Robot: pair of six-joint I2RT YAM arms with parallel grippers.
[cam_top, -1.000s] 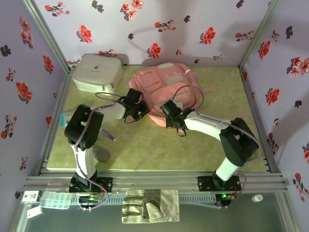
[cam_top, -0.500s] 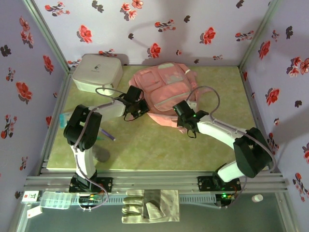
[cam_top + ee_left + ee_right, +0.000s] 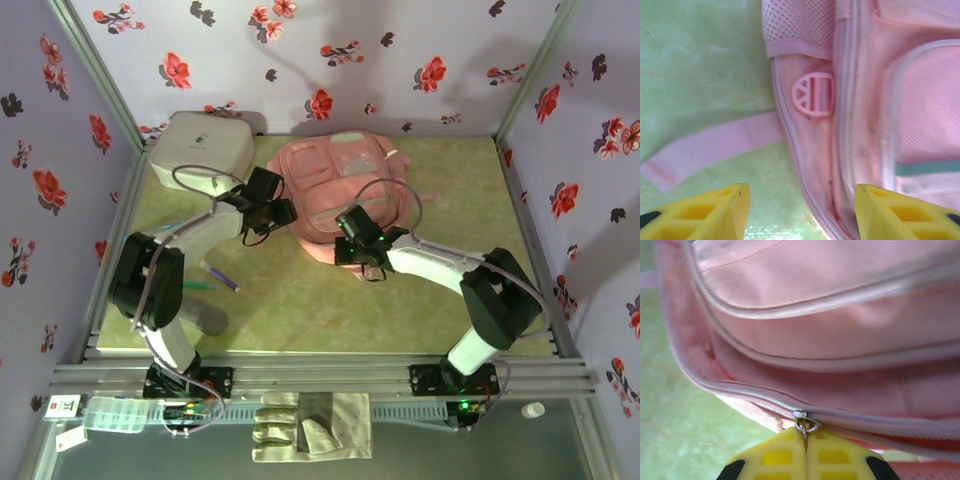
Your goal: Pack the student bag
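The student bag [image 3: 340, 180], a large pink backpack, lies flat at the back centre of the green table. My left gripper [image 3: 274, 212] hangs at its left side, open. In the left wrist view the yellow fingers [image 3: 715, 210] stand apart over the bag's side seam [image 3: 805, 175], below a pink buckle [image 3: 813, 95] and a loose strap [image 3: 715, 147]. My right gripper [image 3: 352, 242] is at the bag's near edge. In the right wrist view this gripper [image 3: 806, 437] is shut on the zip pull [image 3: 804, 428], just under the slider [image 3: 800, 414].
A white-grey zip case [image 3: 203, 150] stands at the back left, close to the left arm. Pens [image 3: 215, 276] lie on the table near the left arm's base. A glove [image 3: 310, 425] and a clear plastic box [image 3: 118, 415] sit on the front ledge.
My left gripper has opened and let go of the bag's left edge, moving slightly back. My right gripper swung right, then came back left along the zip. The bag lies flatter.
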